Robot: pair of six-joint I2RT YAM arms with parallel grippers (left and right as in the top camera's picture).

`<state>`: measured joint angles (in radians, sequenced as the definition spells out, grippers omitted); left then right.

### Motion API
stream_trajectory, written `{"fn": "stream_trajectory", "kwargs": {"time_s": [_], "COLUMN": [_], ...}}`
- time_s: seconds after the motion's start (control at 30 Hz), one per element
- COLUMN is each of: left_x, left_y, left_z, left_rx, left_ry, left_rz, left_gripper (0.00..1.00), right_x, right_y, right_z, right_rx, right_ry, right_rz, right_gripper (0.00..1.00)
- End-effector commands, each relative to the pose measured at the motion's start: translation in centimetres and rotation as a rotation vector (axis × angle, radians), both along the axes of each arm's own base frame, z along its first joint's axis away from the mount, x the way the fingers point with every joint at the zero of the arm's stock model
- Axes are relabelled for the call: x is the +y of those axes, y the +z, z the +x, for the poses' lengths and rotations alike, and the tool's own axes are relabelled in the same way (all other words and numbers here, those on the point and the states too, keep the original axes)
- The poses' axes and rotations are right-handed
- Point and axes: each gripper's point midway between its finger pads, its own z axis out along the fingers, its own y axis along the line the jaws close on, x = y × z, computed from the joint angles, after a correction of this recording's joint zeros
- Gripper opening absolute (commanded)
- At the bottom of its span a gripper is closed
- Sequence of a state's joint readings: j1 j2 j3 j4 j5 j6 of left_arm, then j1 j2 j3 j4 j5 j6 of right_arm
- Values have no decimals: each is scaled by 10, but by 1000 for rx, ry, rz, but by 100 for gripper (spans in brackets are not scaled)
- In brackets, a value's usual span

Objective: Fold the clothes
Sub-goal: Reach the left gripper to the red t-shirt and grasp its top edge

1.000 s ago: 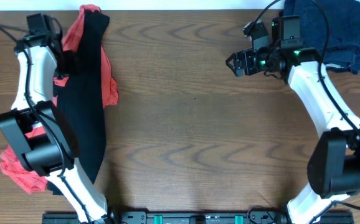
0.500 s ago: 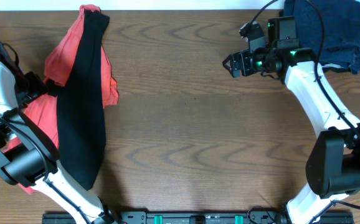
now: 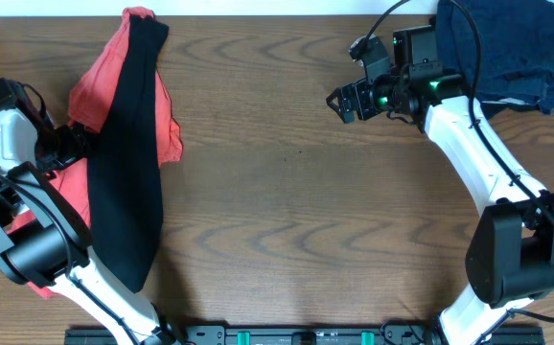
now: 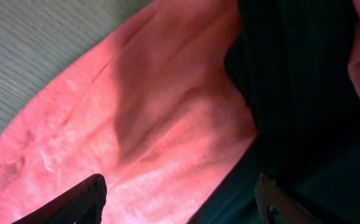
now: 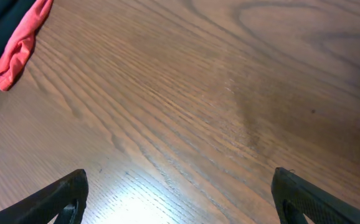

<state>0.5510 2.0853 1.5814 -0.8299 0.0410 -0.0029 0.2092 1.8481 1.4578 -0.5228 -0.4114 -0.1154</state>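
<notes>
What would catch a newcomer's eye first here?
A black garment lies draped over a coral-red garment at the left of the table, the left gripper at their edge. A dark blue cloth lies bunched in the far right corner, behind the open right gripper.

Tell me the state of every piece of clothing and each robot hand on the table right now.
red T-shirt: unfolded, rumpled, partly under the black garment.
black garment: unfolded, laid in a long strip across the red T-shirt.
dark blue garment: bunched at the far right corner.
left hand: open, over the red T-shirt.
right hand: open, empty, over the table.
</notes>
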Motion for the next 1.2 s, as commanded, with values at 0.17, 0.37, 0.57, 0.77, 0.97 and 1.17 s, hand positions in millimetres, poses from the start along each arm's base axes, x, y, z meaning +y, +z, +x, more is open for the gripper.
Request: {"fn": "stream_trajectory", "kwargs": {"time_s": [0.17, 0.37, 0.57, 0.77, 0.97, 1.17], "left_x": [16, 17, 12, 12, 25, 43], "left_y": [-12, -32, -58, -61, -20, 76], "left_z": [-12, -13, -20, -19, 0, 29], "left_rx": [43, 65, 117, 116, 25, -194], "left_ry": [33, 72, 92, 135, 162, 165], "left_rz": [47, 27, -11, -14, 32, 149], "left_gripper": [78, 74, 56, 7, 6, 6], "right_x": [5, 5, 5, 5, 5, 5], "right_y": [5, 5, 5, 5, 5, 5], "right_z": [0, 1, 0, 0, 1, 0], "right_rx": [-18, -19, -18, -18, -18, -18], "right_ry": [23, 23, 23, 23, 23, 23], "right_rz": [-2, -3, -2, -2, -2, -2], "right_gripper": [92, 92, 92, 92, 91, 89]}}
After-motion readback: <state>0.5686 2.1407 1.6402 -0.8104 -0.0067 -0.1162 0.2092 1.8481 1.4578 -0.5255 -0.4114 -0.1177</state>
